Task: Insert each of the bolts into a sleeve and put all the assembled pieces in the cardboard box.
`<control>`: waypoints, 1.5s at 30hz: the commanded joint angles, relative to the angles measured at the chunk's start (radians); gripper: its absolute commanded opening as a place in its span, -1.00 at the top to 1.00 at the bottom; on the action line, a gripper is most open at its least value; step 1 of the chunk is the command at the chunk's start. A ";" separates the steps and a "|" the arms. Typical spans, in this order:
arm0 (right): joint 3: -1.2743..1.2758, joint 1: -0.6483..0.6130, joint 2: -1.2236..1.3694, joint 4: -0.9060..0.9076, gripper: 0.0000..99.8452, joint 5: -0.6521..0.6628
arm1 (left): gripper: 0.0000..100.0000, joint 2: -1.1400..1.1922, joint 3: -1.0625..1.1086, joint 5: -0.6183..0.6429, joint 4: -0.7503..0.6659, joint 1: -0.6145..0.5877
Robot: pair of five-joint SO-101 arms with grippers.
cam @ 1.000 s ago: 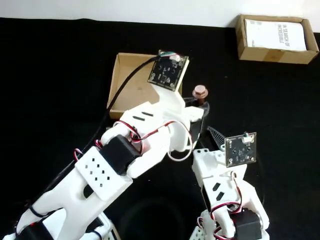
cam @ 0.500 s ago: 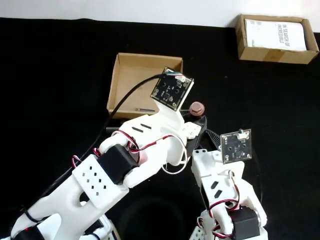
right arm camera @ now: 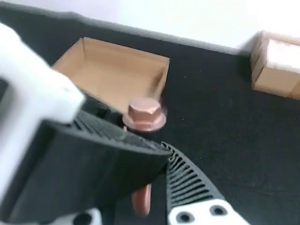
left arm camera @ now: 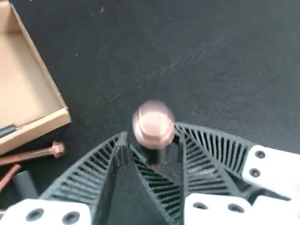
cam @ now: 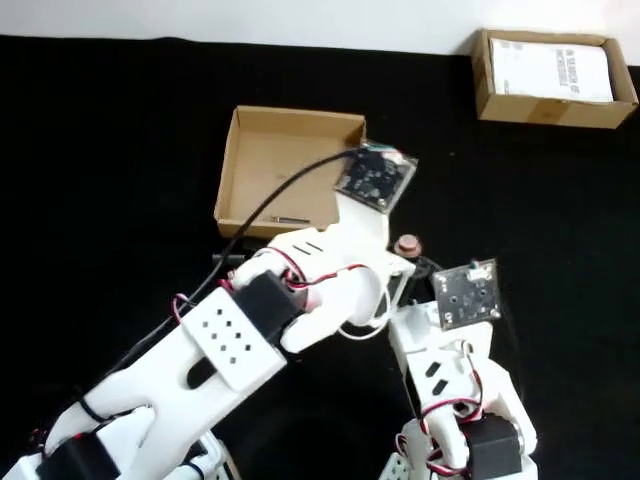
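My left gripper [left arm camera: 152, 145] is part open around a copper bolt [left arm camera: 153, 124] that stands upright, with a dark piece just under its head. From above, the bolt head [cam: 407, 245] sits right of the cardboard box [cam: 250, 165], directly in front of the right arm's wrist. In the right wrist view the same bolt [right arm camera: 145, 115] rises close to my right gripper [right arm camera: 161, 154], and its shaft shows lower down. Two loose copper bolts [left arm camera: 44, 152] and a grey sleeve [left arm camera: 23, 183] lie beside the box [left arm camera: 28, 101]. A thin rod-like piece [cam: 290, 220] lies inside the box.
A second cardboard box [cam: 555, 110] holding a white sheet stands at the far right corner. The two arms are crowded together at the middle front. Black tabletop stretches to the left and right of them.
The left arm has drawn back from over the box toward the right arm, carrying the bolt with it. The box floor is now uncovered. The right wrist shifted slightly.
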 commanded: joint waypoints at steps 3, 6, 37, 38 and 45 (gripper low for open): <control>-0.016 -0.010 -0.013 -0.030 0.99 0.011 | 0.63 -0.044 -0.033 -0.008 0.029 0.018; -0.016 -0.008 -0.008 -0.033 0.99 0.012 | 0.64 -0.099 -0.030 -0.043 0.097 0.018; -0.746 -0.097 1.072 -0.036 0.99 0.163 | 0.98 -1.282 0.932 -0.124 0.130 -0.897; -0.776 -0.114 1.124 -0.048 0.99 0.193 | 0.98 -1.279 0.964 -0.124 0.092 -0.915; -0.958 -0.162 1.449 -0.174 0.99 0.457 | 0.98 -1.307 1.171 -0.121 -0.052 -1.053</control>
